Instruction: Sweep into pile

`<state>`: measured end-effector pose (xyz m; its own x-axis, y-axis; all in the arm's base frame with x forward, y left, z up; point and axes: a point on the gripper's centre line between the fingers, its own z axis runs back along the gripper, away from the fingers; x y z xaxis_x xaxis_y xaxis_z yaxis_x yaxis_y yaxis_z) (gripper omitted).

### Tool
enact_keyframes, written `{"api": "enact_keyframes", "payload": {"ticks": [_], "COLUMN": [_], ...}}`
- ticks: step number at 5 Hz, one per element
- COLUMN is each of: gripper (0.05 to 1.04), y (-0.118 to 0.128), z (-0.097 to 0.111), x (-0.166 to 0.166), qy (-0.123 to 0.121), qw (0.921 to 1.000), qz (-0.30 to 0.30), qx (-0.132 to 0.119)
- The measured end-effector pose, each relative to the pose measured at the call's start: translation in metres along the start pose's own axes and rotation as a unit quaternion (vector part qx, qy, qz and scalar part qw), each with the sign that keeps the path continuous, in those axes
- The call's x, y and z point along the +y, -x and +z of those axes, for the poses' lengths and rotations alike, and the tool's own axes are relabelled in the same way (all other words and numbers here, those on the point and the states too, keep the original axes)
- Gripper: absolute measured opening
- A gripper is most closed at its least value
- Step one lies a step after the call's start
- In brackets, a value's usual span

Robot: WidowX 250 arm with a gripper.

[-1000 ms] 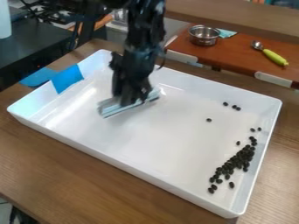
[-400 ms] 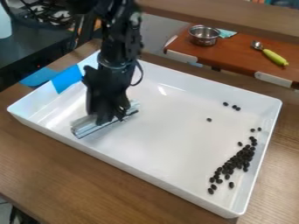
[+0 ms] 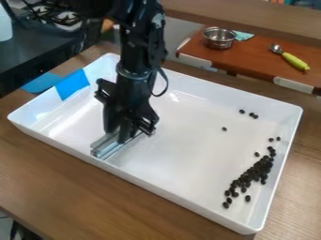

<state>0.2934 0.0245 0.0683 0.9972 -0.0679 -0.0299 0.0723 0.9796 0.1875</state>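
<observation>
Sweeping appears mostly done: the dark beans (image 3: 254,172) largely form a pile at the right of the white tray (image 3: 179,161), far strays (image 3: 224,129) await gathering, and the hand (image 3: 129,132), clamped on the sweeper (image 3: 107,145), stands left.

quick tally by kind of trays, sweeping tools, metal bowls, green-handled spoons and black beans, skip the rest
white tray: 1
sweeping tool: 1
metal bowl: 1
green-handled spoon: 1
black beans: too tightly heaped to count
total without the beans: 4
</observation>
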Motion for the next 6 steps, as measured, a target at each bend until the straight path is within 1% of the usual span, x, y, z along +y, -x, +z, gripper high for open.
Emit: {"api": "enact_keyframes", "payload": {"ticks": [1,2,3,4,5,6], "gripper": [0.330,0.330,0.330,0.330,0.330,0.330], "y": [-0.007,-0.013,-0.016,-0.015,-0.015,-0.015], "z": [-0.012,-0.015,-0.015,-0.013,-0.009,-0.002], "x": [-0.014,-0.021,-0.025,-0.036,-0.048,-0.075], "qy": [-0.016,-0.029,-0.029,-0.022,-0.003,0.013], "qw": [0.9997,0.9992,0.9990,0.9992,0.9983,0.9987], "qz": [0.014,0.018,0.028,0.031,0.058,0.049], "qx": [-0.014,-0.020,-0.020,-0.009,0.001,0.001]}}
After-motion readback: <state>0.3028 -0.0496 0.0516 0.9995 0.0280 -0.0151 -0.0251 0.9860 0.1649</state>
